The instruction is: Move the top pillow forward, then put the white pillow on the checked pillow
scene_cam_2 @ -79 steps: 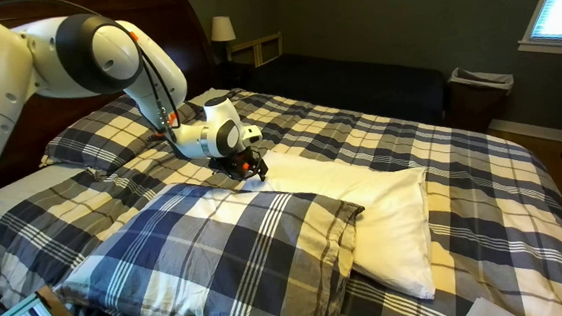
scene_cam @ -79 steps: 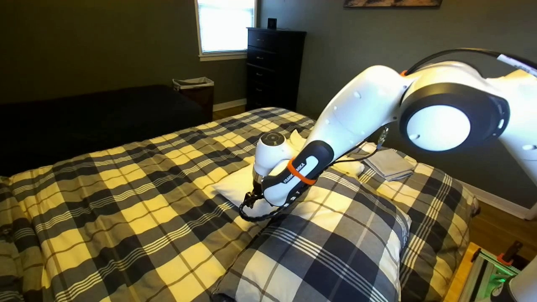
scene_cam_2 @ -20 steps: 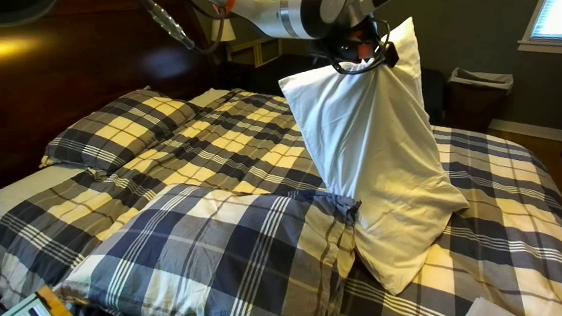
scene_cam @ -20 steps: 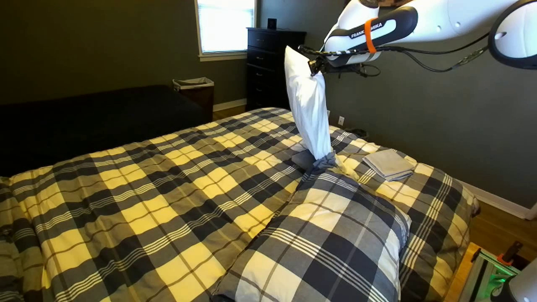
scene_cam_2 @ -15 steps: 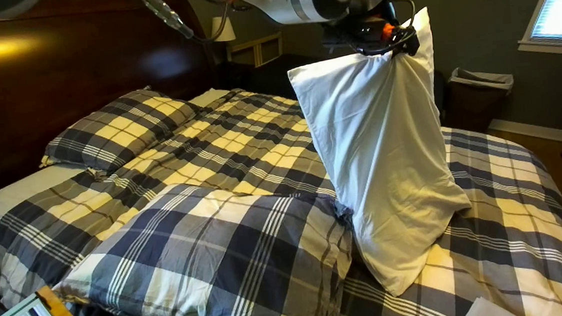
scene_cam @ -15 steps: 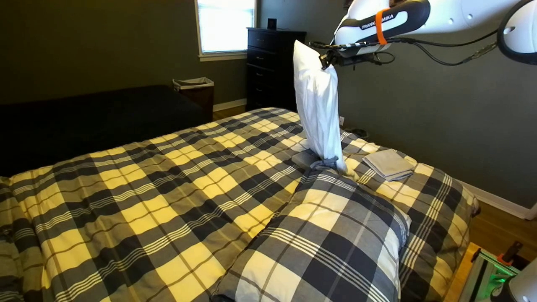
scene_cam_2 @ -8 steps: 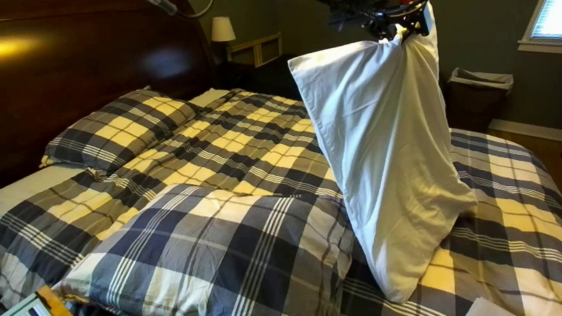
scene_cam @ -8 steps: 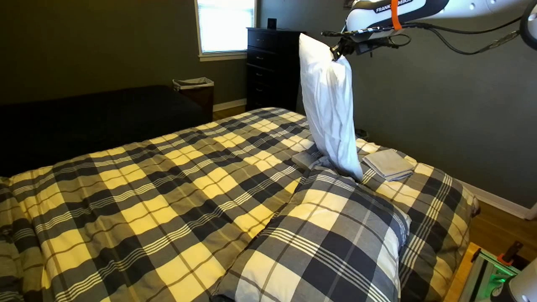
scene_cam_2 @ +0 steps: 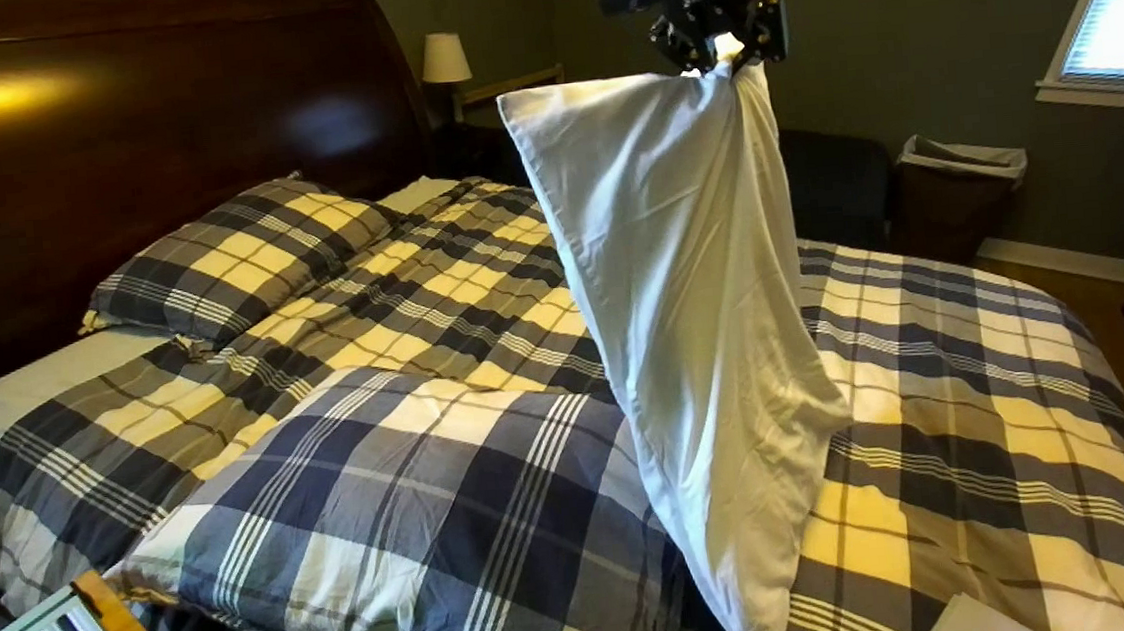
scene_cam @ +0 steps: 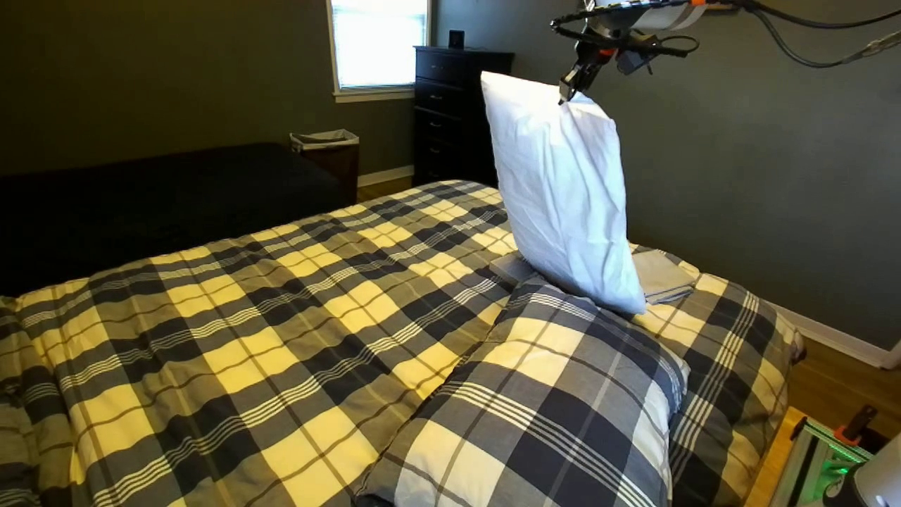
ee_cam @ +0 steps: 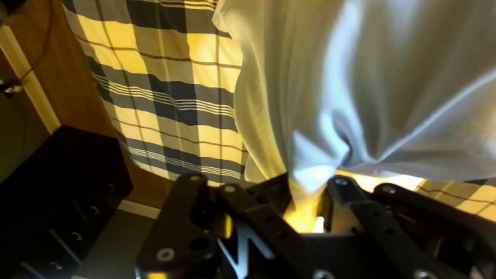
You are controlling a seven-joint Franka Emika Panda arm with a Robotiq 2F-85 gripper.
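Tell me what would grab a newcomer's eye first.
The white pillow, pinched at its upper edge by the jaws, stands out just right of centre in both exterior views. In the foreground, the plump plaid pillow lies on the matching plaid bedspread. Behind them glows the window.

Walls [scene_cam: 760,183] are a pretty dark gray-green, and the window [scene_cam: 380,44] is totally blown out white. Tall black dresser [scene_cam: 461,116] right beside it, lined bin [scene_cam: 332,163] nearby, low dark bed [scene_cam: 155,211] along the wall. Shiny wood headboard [scene_cam_2: 158,157] with a yellow glare on it, white-shaded lamp [scene_cam_2: 445,59] just past, wood floor [scene_cam: 838,377].
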